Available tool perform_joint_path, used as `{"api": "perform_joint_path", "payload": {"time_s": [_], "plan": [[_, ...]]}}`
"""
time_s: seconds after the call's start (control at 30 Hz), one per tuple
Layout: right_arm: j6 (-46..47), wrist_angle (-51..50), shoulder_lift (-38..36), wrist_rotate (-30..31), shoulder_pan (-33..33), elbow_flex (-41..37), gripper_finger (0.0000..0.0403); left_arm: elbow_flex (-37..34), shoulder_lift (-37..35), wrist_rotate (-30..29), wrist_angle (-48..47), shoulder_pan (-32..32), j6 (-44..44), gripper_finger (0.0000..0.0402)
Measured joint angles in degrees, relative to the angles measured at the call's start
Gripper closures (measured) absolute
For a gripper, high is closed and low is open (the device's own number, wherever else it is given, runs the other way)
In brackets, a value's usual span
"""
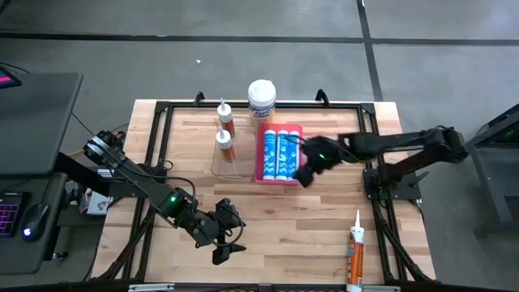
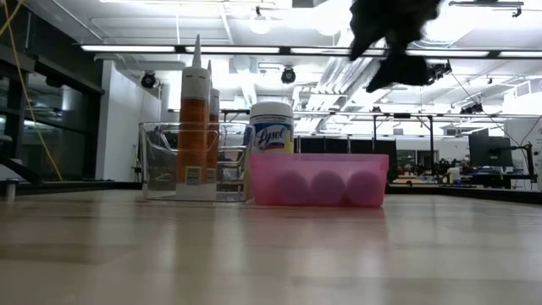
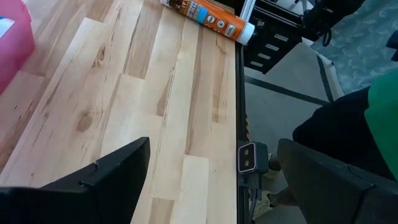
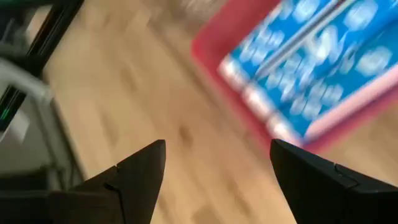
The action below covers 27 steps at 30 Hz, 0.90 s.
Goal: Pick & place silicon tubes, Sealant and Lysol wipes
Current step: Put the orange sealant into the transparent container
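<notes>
While your right gripper (image 1: 306, 174) hovers spread beside the pink plastic tray (image 1: 298, 130) of blue tubes (image 1: 277, 153), your left gripper (image 1: 229, 246) waits spread, empty, near the table's front edge.

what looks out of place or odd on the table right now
One orange cartridge lies flat by itself at the table's near right edge, far from the two standing upright in the clear bin and from the pink tray of blue tubes. Nothing looks spilled or damaged.
</notes>
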Motion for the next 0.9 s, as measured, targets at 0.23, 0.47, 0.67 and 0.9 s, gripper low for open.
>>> {"api": "perform_joint_path", "payload": {"time_s": [0.23, 0.47, 0.67, 0.9], "plan": [[9.2, 0.2, -10.9, -1.0, 12.0, -8.9, 0.0118, 0.0, 0.0, 0.0, 0.0, 0.0, 0.0, 0.0056], [22.1, 1.4, -17.6, 2.0, 27.4, -15.1, 0.0118, 0.0, 0.0, 0.0, 0.0, 0.0, 0.0, 0.0056], [33.9, 1.1, -16.0, 5.2, 35.9, -16.3, 0.0119, 0.0, 0.0, 0.0, 0.0, 0.0, 0.0, 0.0056], [48.0, 1.8, -11.5, 4.5, 41.1, -16.3, 0.0119, 0.0, 0.0, 0.0, 0.0, 0.0, 0.0, 0.0056]]}}
